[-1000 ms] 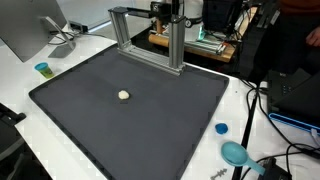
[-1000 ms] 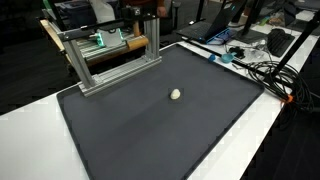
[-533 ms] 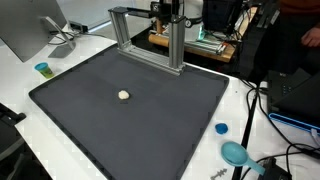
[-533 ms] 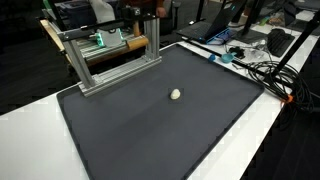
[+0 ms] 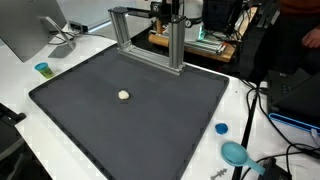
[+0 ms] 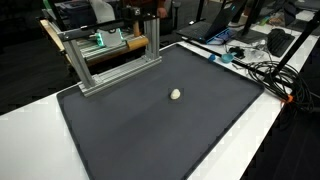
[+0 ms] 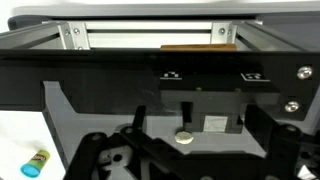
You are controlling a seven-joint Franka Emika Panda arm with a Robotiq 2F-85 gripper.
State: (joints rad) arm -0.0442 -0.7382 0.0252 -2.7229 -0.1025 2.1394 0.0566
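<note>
**Mia:** What is closest to us, at the bottom of the frame?

**Ben:** In an exterior view, a teal scoop (image 5: 235,153) lies at the lower right on the white table (image 5: 15,92). Just above it is a blue cap (image 5: 222,128). Some wires (image 5: 265,108) run along the right edge.

**Mia:** And the big dark thing?

**Ben:** That is a black mat (image 5: 160,125). It fills the middle of the frame in both exterior views.

**Mia:** Where is the little ball (image 5: 124,95)?

**Ben:** It sits on the mat, all by itself, a bit left of the middle. Nothing touches it. At the far left, off the mat, stands a small yellow-green cup (image 5: 42,69).

**Mia:** What comes behind the ball?

**Ben:** A metal frame (image 5: 177,45) stands on the far edge of the mat, near the top middle of the frame. A screen (image 5: 25,30) is in the upper left corner.

**Mia:** And the claw (image 7: 190,165)?

**Ben:** It is far back, up by the metal frame, at the very top of both exterior views. It is well apart from the ball. In the wrist view its two dark fingers come in from the bottom edge and stand wide apart. So the claw is open and holds nothing. The ball shows in the gap between them, low in the middle, far off on the mat.
</note>
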